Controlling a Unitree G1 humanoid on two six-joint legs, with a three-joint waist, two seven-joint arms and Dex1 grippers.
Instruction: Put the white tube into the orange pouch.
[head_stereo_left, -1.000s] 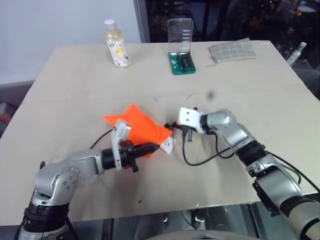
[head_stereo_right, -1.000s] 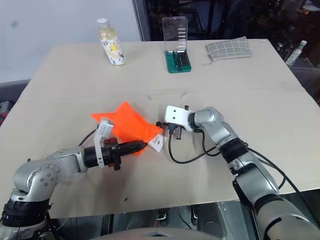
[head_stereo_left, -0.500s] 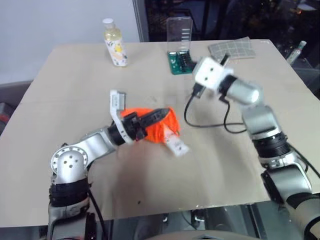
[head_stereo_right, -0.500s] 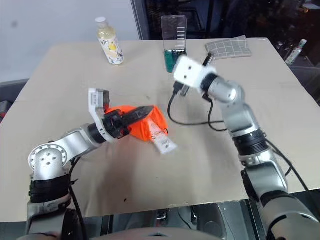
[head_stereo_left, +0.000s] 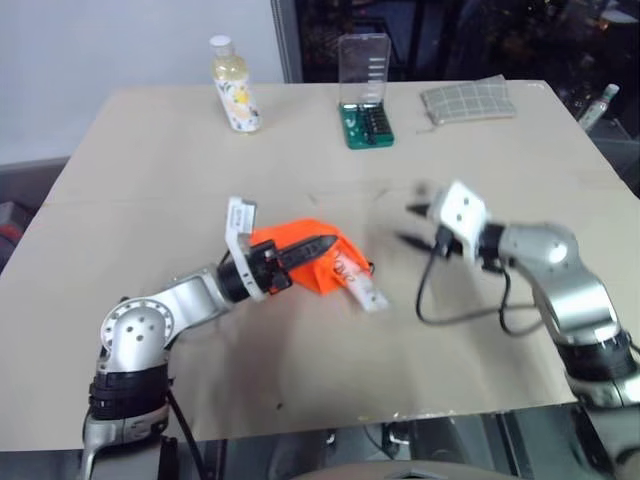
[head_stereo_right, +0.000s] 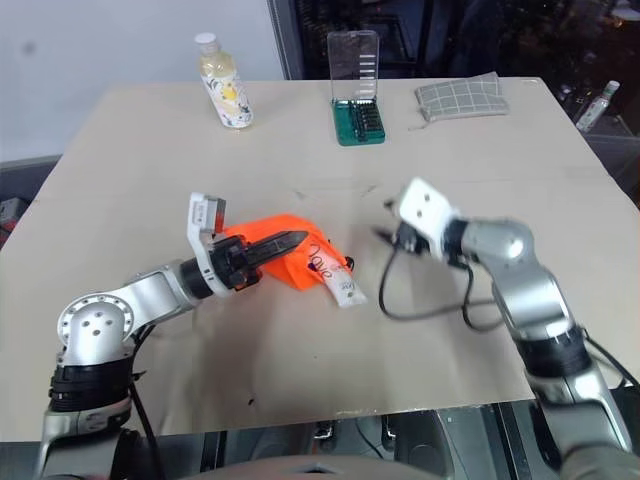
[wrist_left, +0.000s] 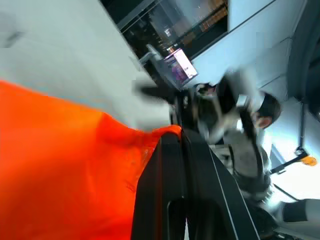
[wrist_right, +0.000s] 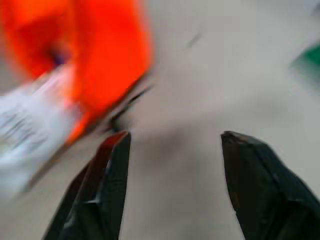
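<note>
The orange pouch (head_stereo_left: 312, 268) lies mid-table, with its near-left edge lifted by my left gripper (head_stereo_left: 333, 243), which is shut on the fabric. In the left wrist view the closed black fingers (wrist_left: 172, 165) press against the orange pouch (wrist_left: 65, 165). The white tube (head_stereo_left: 361, 286) sticks out from the pouch's right end onto the table; its inner end is hidden by the fabric. My right gripper (head_stereo_left: 412, 225) hovers open to the right of the pouch and tube, apart from both. In the right wrist view its fingers (wrist_right: 107, 165) stand wide, with the tube (wrist_right: 30, 125) and pouch (wrist_right: 107, 55) beyond.
A bottle of yellowish liquid (head_stereo_left: 233, 85), a green bit case (head_stereo_left: 365, 120) and a grey checked pouch (head_stereo_left: 467, 100) stand along the table's far edge. A black cable (head_stereo_left: 455, 318) loops under my right arm. Bare tabletop (head_stereo_left: 300, 390) lies in front.
My right gripper opened and swung from high at the back down to the pouch's right side. My left gripper stays shut on the pouch, a little further right. The tube sticks out about as much as before.
</note>
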